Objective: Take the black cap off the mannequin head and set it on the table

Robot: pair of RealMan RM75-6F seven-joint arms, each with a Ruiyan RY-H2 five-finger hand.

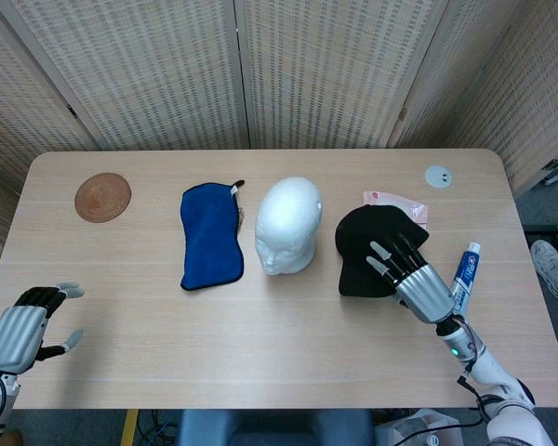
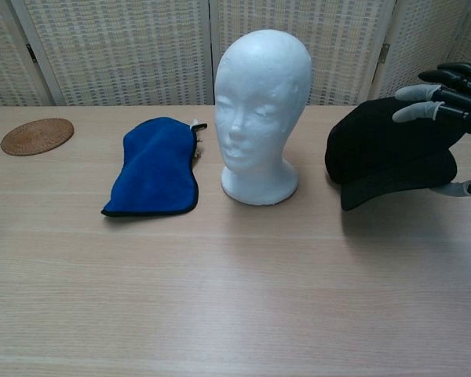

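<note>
right hand (image 1: 417, 282) holding the black cap (image 1: 372, 249) by its edge, fingers over the top and thumb beneath (chest view), the cap low over the table (image 1: 260, 334) just right of the bare mannequin head (image 1: 287, 224). left hand (image 1: 23, 327) empty, fingers loosely apart, at the table's near left corner.

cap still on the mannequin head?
No, the mannequin head is bare; the black cap sits to its side, held by the right robot hand.
</note>
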